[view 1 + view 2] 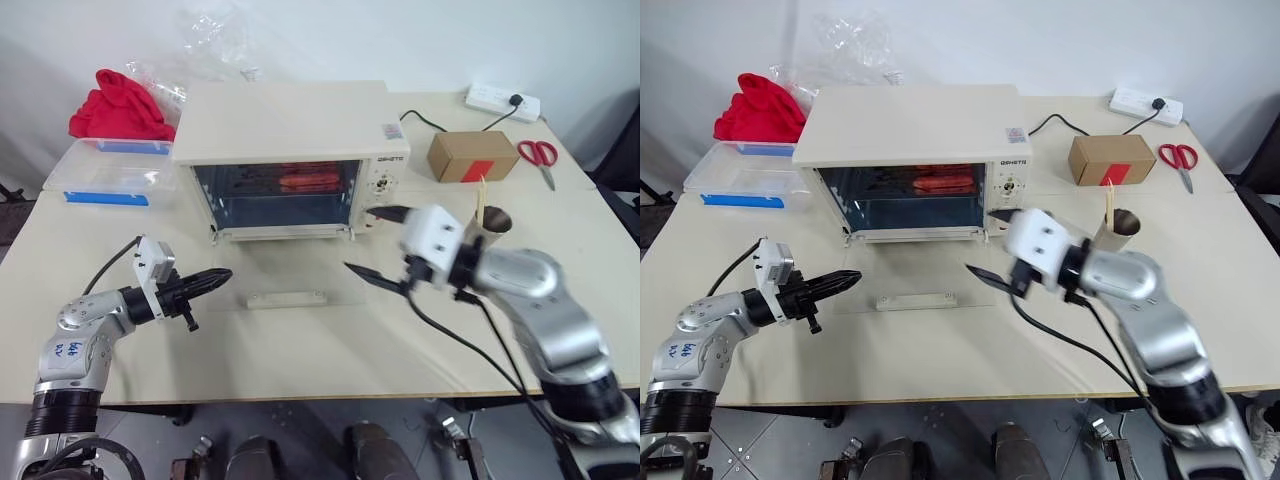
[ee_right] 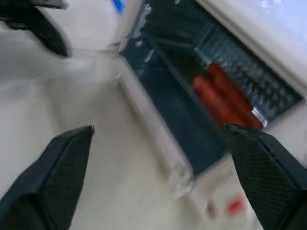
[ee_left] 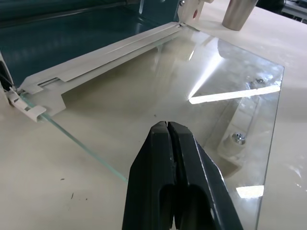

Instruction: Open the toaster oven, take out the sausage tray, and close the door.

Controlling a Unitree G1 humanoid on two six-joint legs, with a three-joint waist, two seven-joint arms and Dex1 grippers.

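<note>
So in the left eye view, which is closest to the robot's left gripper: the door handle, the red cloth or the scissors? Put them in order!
From the left gripper:
1. Door handle, just to its right on the open door.
2. Red cloth, far back on the left.
3. Scissors, across the table at the far right.

The cream bench (image 1: 300, 350) carries the toaster oven (image 1: 290, 125) mid-back, a clear plastic box (image 1: 110, 170) and red cloth (image 1: 120, 105) at its left edge, and a cardboard box (image 1: 470, 155), scissors (image 1: 540, 158) and power strip (image 1: 503, 100) by the back right corner.
</note>
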